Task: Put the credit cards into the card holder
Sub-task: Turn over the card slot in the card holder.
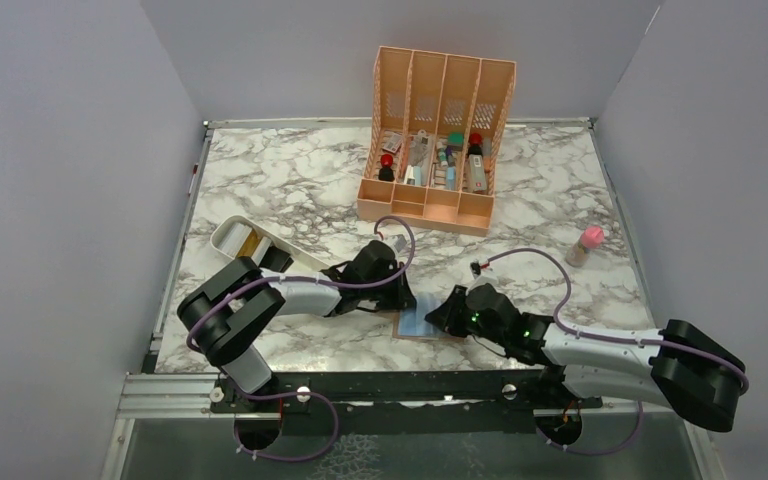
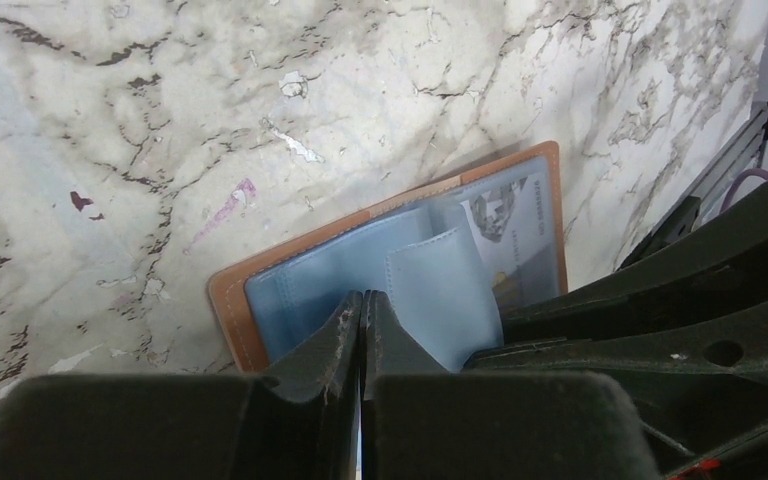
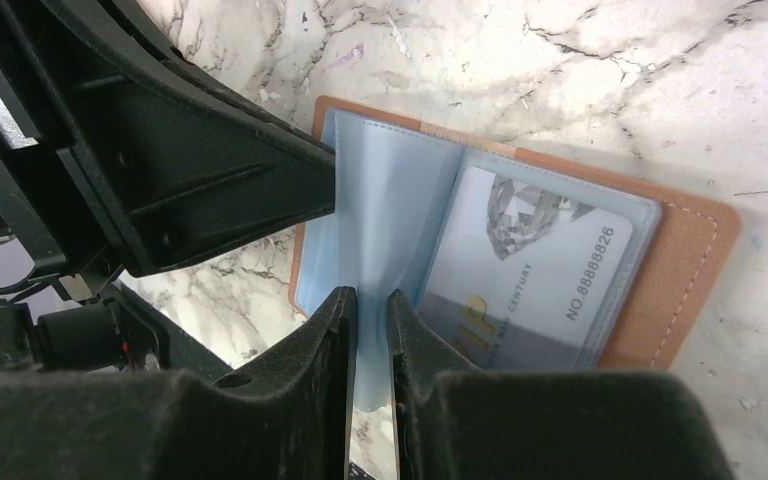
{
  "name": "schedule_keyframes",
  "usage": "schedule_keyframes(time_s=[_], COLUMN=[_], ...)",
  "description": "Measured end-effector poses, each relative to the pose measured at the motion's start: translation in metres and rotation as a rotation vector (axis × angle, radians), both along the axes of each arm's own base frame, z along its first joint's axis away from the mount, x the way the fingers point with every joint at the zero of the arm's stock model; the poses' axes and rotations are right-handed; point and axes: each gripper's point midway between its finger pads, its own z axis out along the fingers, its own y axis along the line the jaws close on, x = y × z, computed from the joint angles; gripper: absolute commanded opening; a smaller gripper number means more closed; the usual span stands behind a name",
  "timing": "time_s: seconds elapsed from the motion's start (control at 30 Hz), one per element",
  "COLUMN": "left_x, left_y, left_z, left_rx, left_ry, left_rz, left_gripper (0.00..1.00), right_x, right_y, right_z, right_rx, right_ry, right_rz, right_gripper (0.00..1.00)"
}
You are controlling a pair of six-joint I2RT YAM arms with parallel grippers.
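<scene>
While plain pale grey walls (image 1: 60,150) close it in on three sides, the white surface (image 1: 290,180) veined with grey marble carries a tall peach organizer (image 1: 392,90) at the back, its compartments holding small bottles and bits too small to name. A white oblong tray (image 1: 228,236) lies toward the left, and a little pink-capped bottle (image 1: 588,243) stands off to the right. Scuffs and a faint pink smear mark the marble in the left wrist view. The card holder (image 3: 690,250) lies open and flat near the front edge, between the two arms, tan outside and light blue inside. A card (image 3: 530,270) sits in its clear pocket; it reads "NO.88888826", the word "CENTURY" and gold letters "IP", the rest hidden, beside a diamond picture. The left fingers (image 2: 340,335) are pressed together with no gap, tips down at the blue inside; whether they pinch a leaf I cannot tell. The right fingers (image 3: 325,335) stand narrow, with a light blue leaf of the card holder running between them.
</scene>
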Motion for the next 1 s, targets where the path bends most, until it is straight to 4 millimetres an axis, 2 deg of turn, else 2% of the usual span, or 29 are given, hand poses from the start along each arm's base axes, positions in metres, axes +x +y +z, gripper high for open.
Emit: schedule_keyframes(time_s=[0.1,0.33,0.6,0.77,0.9,1.0], left_x=[0.000,-0.006,-0.018,-0.026,-0.025,-0.024], left_y=[-0.002,-0.004,-0.015,-0.031,-0.049,-0.062], left_z=[0.002,0.005,0.014,0.026,0.037,0.038], left_rx=[-0.012,-0.034,-0.074,-0.103,-0.133,-0.141], left_ry=[0.001,0.022,0.029,0.025,0.006,0.000], left_rz=[-0.005,-0.017,-0.058,-0.099,-0.127,-0.142], left_gripper=[0.04,0.05,0.07,0.07,0.07,0.07], right_x=[0.000,0.000,0.009,0.016,0.019,0.016], right_y=[0.001,0.000,-0.004,-0.014,-0.025,-0.035], right_z=[0.000,-0.002,0.017,0.042,0.068,0.076], right_rx=[0.005,-0.011,-0.082,-0.146,-0.166,-0.178], right_ry=[0.002,0.012,0.004,-0.023,-0.070,-0.096], right_rz=[0.002,0.002,-0.028,-0.061,-0.076,-0.070], right_gripper=[0.26,0.41,0.48,0.47,0.37,0.28])
